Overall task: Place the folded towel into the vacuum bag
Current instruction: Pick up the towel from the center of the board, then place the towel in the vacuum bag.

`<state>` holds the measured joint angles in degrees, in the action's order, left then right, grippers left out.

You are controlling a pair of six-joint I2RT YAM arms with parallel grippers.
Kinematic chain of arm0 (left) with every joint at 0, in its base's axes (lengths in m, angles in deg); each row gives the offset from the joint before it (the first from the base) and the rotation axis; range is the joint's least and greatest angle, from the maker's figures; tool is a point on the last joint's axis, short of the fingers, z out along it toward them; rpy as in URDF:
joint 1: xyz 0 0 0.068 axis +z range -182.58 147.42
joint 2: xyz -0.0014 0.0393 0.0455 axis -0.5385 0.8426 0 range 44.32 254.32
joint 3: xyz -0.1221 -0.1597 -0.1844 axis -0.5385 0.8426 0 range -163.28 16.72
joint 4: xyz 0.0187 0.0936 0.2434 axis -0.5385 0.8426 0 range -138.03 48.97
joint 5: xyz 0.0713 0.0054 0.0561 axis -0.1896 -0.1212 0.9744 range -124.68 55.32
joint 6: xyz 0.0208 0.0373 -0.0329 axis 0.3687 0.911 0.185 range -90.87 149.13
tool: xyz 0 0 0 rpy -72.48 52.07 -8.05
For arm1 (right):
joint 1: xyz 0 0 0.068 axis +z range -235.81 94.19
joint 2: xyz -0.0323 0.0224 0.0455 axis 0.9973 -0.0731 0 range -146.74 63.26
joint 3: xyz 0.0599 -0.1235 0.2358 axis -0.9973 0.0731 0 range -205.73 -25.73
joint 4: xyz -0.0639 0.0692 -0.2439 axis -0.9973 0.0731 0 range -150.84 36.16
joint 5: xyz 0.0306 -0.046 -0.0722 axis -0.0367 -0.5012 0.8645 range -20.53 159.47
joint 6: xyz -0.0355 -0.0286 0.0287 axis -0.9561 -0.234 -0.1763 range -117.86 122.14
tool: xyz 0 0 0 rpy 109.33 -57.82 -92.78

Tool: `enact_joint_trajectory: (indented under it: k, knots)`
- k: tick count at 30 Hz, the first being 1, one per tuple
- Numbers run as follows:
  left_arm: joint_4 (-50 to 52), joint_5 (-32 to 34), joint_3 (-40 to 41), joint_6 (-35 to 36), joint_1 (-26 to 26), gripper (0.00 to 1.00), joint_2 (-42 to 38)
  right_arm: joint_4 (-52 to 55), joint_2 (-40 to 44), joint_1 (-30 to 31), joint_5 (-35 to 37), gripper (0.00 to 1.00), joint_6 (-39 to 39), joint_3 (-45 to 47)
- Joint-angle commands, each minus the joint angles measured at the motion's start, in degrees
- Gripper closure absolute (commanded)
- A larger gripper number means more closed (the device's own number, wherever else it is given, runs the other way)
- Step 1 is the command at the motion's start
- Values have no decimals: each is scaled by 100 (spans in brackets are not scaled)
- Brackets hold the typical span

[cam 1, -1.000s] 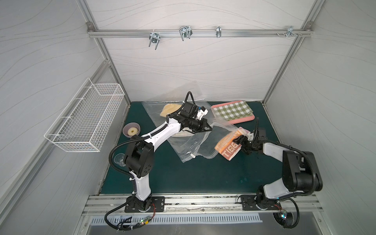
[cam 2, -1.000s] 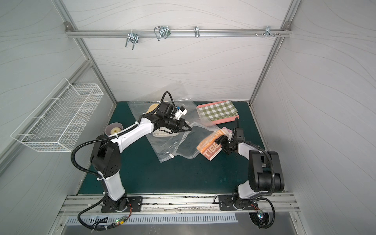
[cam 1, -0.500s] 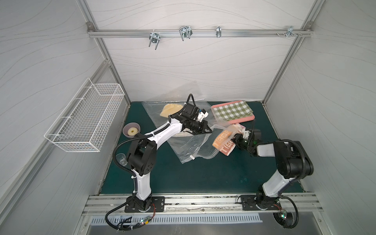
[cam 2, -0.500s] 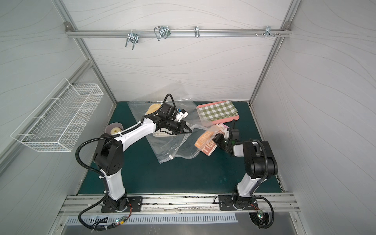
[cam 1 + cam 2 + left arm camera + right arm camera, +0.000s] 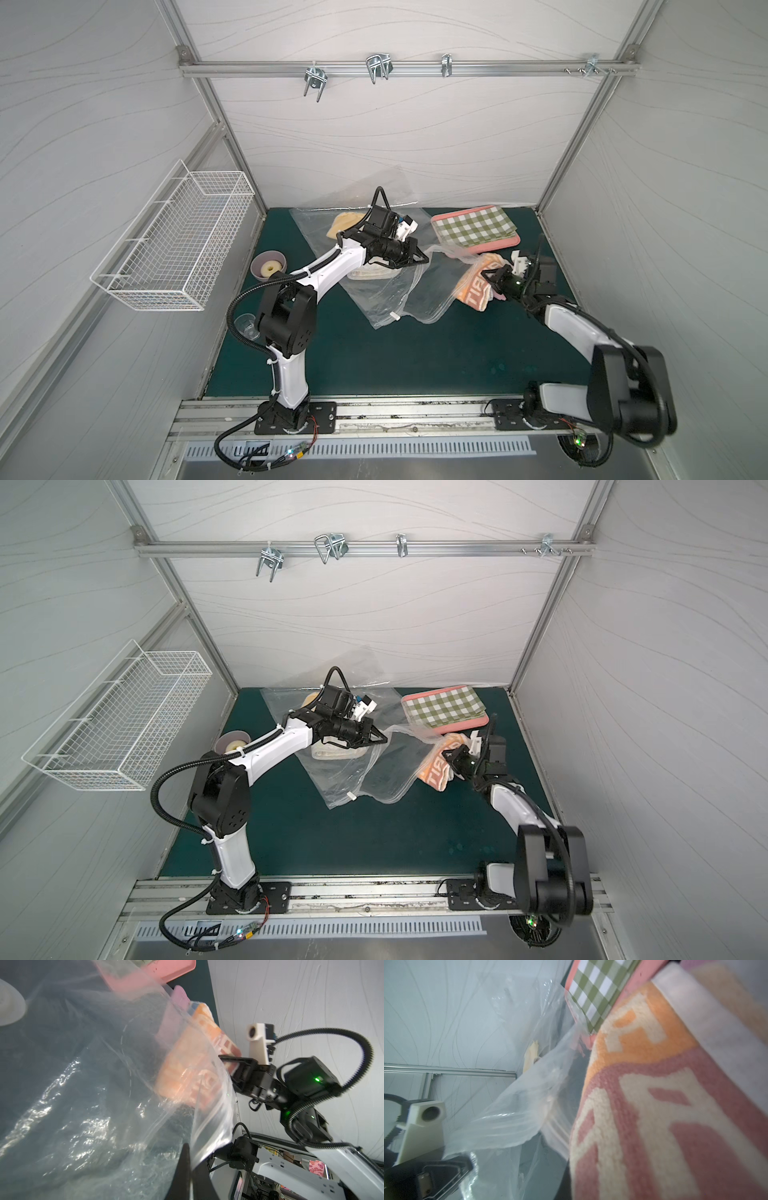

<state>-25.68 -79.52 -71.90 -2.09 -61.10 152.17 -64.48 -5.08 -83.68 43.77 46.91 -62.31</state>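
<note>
The folded towel (image 5: pixel 473 286), orange and pink with cream letters, is held up over the right of the mat against the mouth of the vacuum bag (image 5: pixel 399 299). My right gripper (image 5: pixel 487 276) is shut on the towel's near edge. In the right wrist view the towel (image 5: pixel 654 1105) fills the right half of the frame and hides most of the fingers. My left gripper (image 5: pixel 424 259) is shut on the clear bag's upper edge and holds it raised. The left wrist view shows the film (image 5: pixel 93 1105) pinched in that gripper (image 5: pixel 191 1167), with the towel (image 5: pixel 187 1068) seen through the plastic and the right gripper (image 5: pixel 228 1059) behind it.
A pink tray (image 5: pixel 498 246) with a green checked cloth (image 5: pixel 473 226) stands at the back right, close behind the towel. A cream cloth (image 5: pixel 370 272) lies under the left arm. A purple bowl (image 5: pixel 269 266) and a clear glass (image 5: pixel 245 324) sit at the left edge, below a wire basket (image 5: pixel 178 237).
My right gripper's jaws have closed on the towel, and the right arm has shifted with it at the bag's mouth. The left gripper has kept its hold on the bag.
</note>
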Motion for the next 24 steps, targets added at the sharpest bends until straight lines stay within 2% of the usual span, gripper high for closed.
enact_joint_trajectory:
  k: [1, 4, 8, 11, 15, 18, 21, 24]
  knots:
    - [-305, -69, -298, -144, 31, 100, 138, 1545, 548, -29, 629, 100, -488, -337]
    - [-294, -38, -301, -156, 35, 100, 173, 1697, 872, -22, 500, 100, -582, -639]
    - [-361, -55, -295, -241, 30, 100, 237, 1300, 1089, 230, -279, 100, -699, -909]
    - [-453, -86, -333, -352, 31, 100, 320, 1035, 1249, 801, -497, 100, -885, -1036]
    - [-564, -95, -434, -487, 42, 100, 446, 490, 1345, 1719, -181, 100, -893, -992]
    - [-574, -114, -507, -534, 47, 100, 505, 93, 962, 2033, -191, 100, -702, -991]
    - [-587, -95, -516, -564, 48, 100, 474, -229, 460, 2051, -397, 100, -672, -905]
    - [-600, -48, -511, -589, 56, 100, 416, -273, -68, 1972, -446, 100, -974, -728]
